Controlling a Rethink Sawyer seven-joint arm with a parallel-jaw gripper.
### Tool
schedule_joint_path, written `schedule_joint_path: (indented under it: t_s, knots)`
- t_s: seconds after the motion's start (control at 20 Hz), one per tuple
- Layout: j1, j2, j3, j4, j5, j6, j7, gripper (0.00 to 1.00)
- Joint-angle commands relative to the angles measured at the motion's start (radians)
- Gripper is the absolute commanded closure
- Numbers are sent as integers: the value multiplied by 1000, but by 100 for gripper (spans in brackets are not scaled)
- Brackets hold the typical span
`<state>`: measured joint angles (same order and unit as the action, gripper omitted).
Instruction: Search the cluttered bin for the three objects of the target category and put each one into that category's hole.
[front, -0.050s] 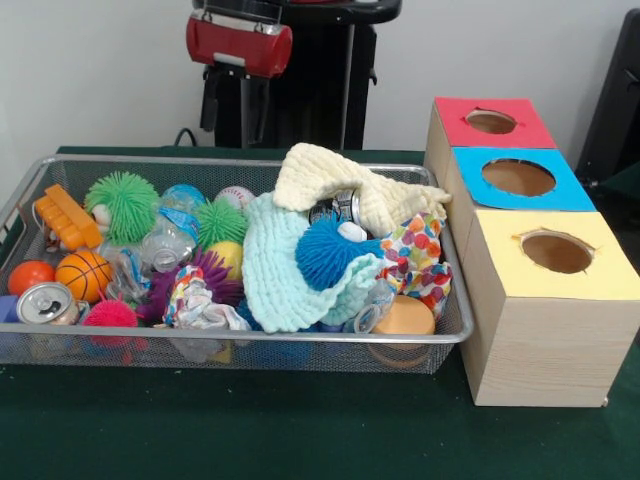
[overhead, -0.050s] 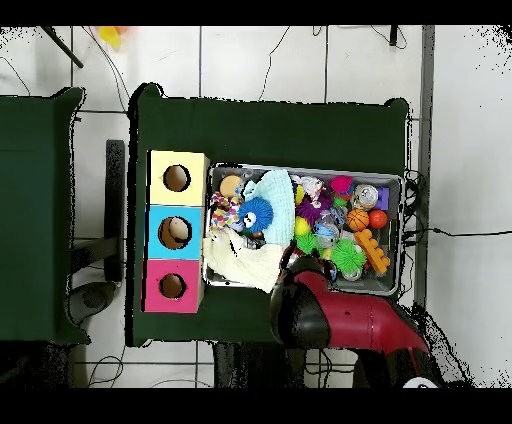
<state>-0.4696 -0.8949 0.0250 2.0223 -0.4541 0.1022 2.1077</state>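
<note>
The wire-mesh bin (front, -0.050s: 250, 345) (overhead, -0.050s: 305, 172) is full of mixed clutter. It holds spiky balls in green (front, -0.050s: 125, 203), blue (front, -0.050s: 325, 250), pink (front, -0.050s: 110, 314) and purple (front, -0.050s: 205, 270). A silver can (front, -0.050s: 45, 303) lies at the front left and a second can (front, -0.050s: 345, 207) is half buried under cloths. Pale yellow cloth (front, -0.050s: 330, 180), mint cloth (front, -0.050s: 275, 270) and a dotted cloth (front, -0.050s: 415, 255) cover the right half. The wooden box has a red hole (front, -0.050s: 490, 121), a blue hole (front, -0.050s: 518, 177) and a yellow hole (front, -0.050s: 556, 251). My gripper (front, -0.050s: 245, 105) hangs above the bin's far part, apart from everything.
A small basketball (front, -0.050s: 83, 274), an orange ball (front, -0.050s: 28, 275), a baseball (front, -0.050s: 236, 196), an orange block (front, -0.050s: 66, 217), crushed clear bottles (front, -0.050s: 165, 245) and an orange lid (front, -0.050s: 405, 318) also fill the bin. The red arm (overhead, -0.050s: 320, 315) overhangs one long side of the bin. Green cloth (front, -0.050s: 300, 430) covers the table.
</note>
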Motion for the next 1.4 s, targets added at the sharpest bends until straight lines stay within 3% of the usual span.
schedule_joint_path:
  t_s: [0.05,0.65,1.0,1.4]
  knots:
    - [-2,23,74,-70,-71,46,-40,0]
    - [2,33,90,-83,-66,62,-36,0]
    - [6,84,80,-114,-86,27,-34,0]
    - [-98,48,142,-120,-123,81,-118,0]
